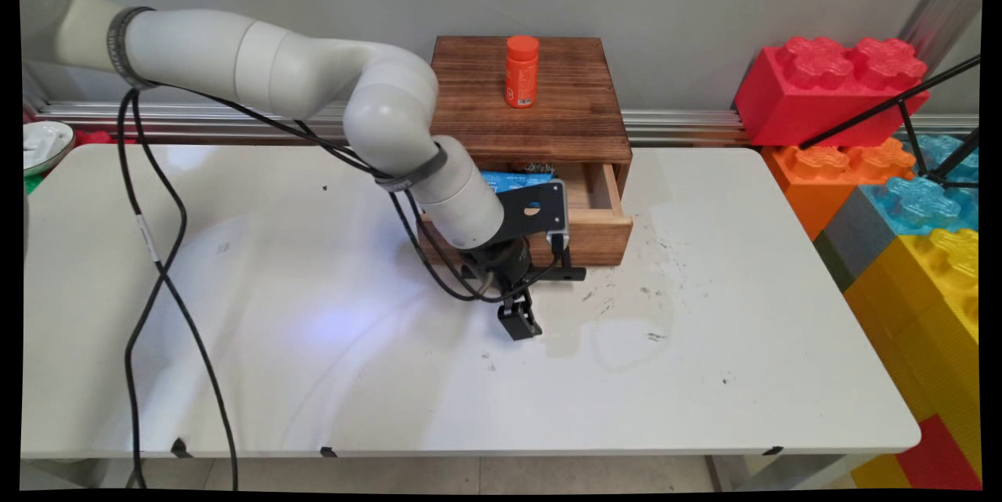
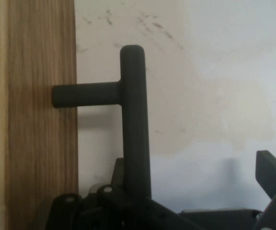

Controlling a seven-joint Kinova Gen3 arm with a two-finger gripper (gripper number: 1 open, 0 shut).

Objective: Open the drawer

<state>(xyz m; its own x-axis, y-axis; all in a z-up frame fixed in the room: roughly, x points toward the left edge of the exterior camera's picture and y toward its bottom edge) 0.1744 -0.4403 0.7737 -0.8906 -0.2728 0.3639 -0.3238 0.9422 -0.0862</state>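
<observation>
Reaching in from the left, the white arm bends down low over the desk. At its end is the black gripper, just in front of a wooden box that stands at the far side of the desk. The drawer of the box is pulled part way out, and something blue lies inside it.

On the drawer's front is a black handle. Its long bar runs left to right, along the drawer front, and a short peg joins it to the wood. The gripper sits over the middle part of the bar and points down toward the desk.

The gripper is open wide. It holds nothing. The hand view shows the bar in the gap between the fingers, with one finger well off on the near side. I cannot tell if the other finger sits between the bar and the wood.

An orange bottle stands upright on top of the box. Far to the right, off the desk, are big toy bricks.
</observation>
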